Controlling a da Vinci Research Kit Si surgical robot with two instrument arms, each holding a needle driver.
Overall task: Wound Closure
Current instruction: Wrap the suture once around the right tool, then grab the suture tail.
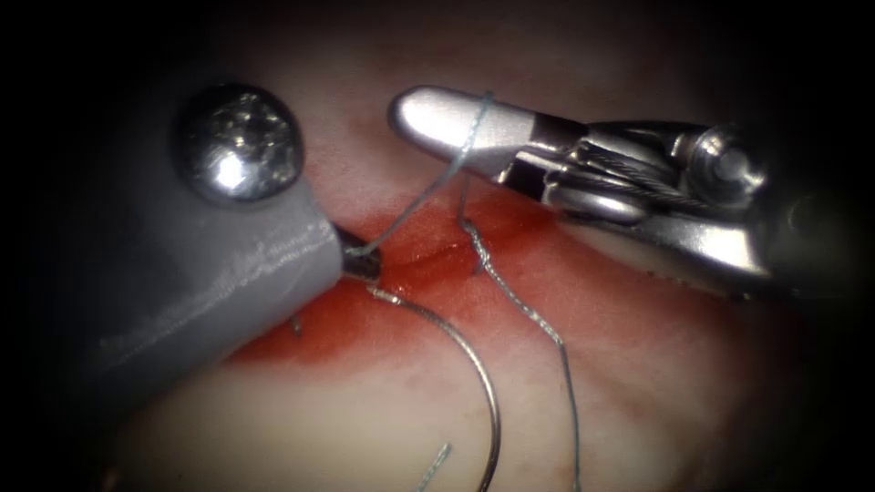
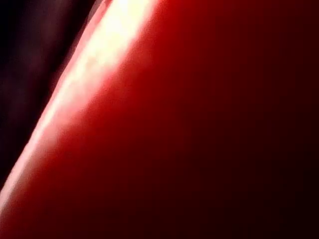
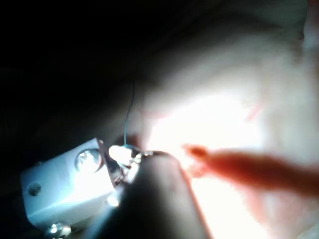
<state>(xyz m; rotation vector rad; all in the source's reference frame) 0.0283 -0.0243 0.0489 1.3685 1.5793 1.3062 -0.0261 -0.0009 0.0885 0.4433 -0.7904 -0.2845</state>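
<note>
In the endoscope view the left hand (image 1: 363, 262) comes in from the left with its dark tip down at the left edge of the cut (image 1: 428, 260) in the tissue (image 1: 301, 410); it appears closed on the thread (image 1: 415, 200) just where the thread meets the tail of the needle (image 1: 478, 364), though the tip is small and dark there and I would not swear whether it pinches thread or the needle's very end; the needle itself lies free on top of the tissue, not in it, its curve running from beside that hand down and round below the cut; from the left hand the thread rises taut to the right hand (image 1: 456, 123), which hovers above the cut's upper right with its jaws together and the thread wound over them, a hold that seems meant to keep a loop on the tool; nothing looks gripped between those jaws; a second, twisted strand drops from that loop into the cut, then trails down across the tissue on the right side; a short cut end of thread (image 1: 436, 469) lies lower on the tissue; red fluid (image 1: 510, 232) pools around the cut; in the right wrist view the left hand (image 3: 124, 154) shows with the thread (image 3: 129, 109) leading off it.
</note>
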